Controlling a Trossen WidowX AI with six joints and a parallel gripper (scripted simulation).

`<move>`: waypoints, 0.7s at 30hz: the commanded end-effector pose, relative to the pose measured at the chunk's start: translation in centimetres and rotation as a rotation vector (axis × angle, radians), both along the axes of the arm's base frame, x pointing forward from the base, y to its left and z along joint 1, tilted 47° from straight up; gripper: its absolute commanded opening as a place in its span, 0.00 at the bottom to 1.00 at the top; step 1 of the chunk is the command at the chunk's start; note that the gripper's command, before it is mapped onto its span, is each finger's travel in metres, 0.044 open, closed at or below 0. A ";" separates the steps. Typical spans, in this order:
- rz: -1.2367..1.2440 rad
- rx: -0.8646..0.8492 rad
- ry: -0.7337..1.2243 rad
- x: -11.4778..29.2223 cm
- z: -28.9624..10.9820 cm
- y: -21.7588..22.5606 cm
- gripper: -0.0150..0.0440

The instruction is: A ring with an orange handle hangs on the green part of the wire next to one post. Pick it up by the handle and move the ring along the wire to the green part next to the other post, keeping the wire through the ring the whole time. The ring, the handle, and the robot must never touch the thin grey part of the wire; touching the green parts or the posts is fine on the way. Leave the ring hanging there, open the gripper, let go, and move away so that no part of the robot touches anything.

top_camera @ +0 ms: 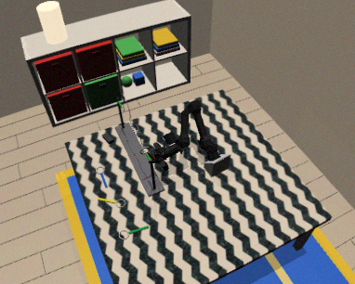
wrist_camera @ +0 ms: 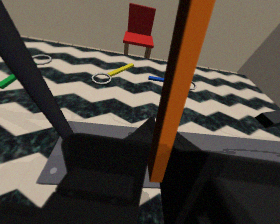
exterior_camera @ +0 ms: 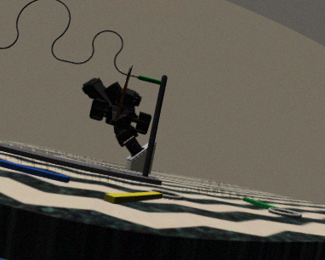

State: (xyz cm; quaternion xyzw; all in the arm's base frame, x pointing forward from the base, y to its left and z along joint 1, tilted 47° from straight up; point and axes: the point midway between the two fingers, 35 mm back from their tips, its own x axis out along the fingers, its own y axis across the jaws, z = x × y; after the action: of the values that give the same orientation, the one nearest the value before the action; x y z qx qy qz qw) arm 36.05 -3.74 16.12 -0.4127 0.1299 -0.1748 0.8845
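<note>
My gripper [top_camera: 156, 154] [exterior_camera: 117, 111] [wrist_camera: 154, 121] is shut on the orange handle [exterior_camera: 124, 94] [wrist_camera: 183, 85], which stands nearly upright. The ring [top_camera: 145, 150] [exterior_camera: 129, 69] at its top shows edge-on around the wire, just left of the green part [exterior_camera: 150, 79] [top_camera: 149, 158] beside the near post [top_camera: 153, 175] [exterior_camera: 156, 127] [wrist_camera: 28, 70]. I cannot tell whether the ring touches the wire. The thin grey wire [exterior_camera: 74, 55] curls away to the far post [top_camera: 122, 116] with its own green part [top_camera: 120, 103]. Both posts stand on a grey base plate [top_camera: 127, 139] [exterior_camera: 53, 159] [wrist_camera: 53, 172].
Three loose rings with blue [top_camera: 103, 177] [exterior_camera: 29, 169], yellow [top_camera: 110, 200] [exterior_camera: 133, 196] [wrist_camera: 118, 70] and green [top_camera: 138, 229] [exterior_camera: 259, 203] [wrist_camera: 6, 81] handles lie left of the plate. A small dark block [top_camera: 110, 138] [wrist_camera: 273, 119] lies nearby. A shelf [top_camera: 109, 60] stands behind the table.
</note>
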 end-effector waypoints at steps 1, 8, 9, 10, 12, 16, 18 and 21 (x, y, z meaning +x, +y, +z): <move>0.000 0.021 0.000 0.1 -0.6 0.4 0.00; 0.002 0.036 0.000 0.1 -1.2 1.0 0.00; 0.002 0.037 0.000 0.1 -1.3 1.1 0.00; 0.002 0.038 0.000 0.1 -1.4 1.2 0.00; 0.002 0.040 0.000 0.2 -1.6 1.3 0.00; 0.003 0.042 0.000 0.2 -1.9 1.6 0.00; 0.003 0.042 0.000 0.2 -2.0 1.8 0.00; 0.003 0.042 -0.001 0.2 -2.3 2.0 0.00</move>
State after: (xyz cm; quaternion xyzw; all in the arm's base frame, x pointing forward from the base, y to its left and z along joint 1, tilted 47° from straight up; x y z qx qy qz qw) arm 36.28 -2.01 14.21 -0.3951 0.1316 -0.1706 0.8930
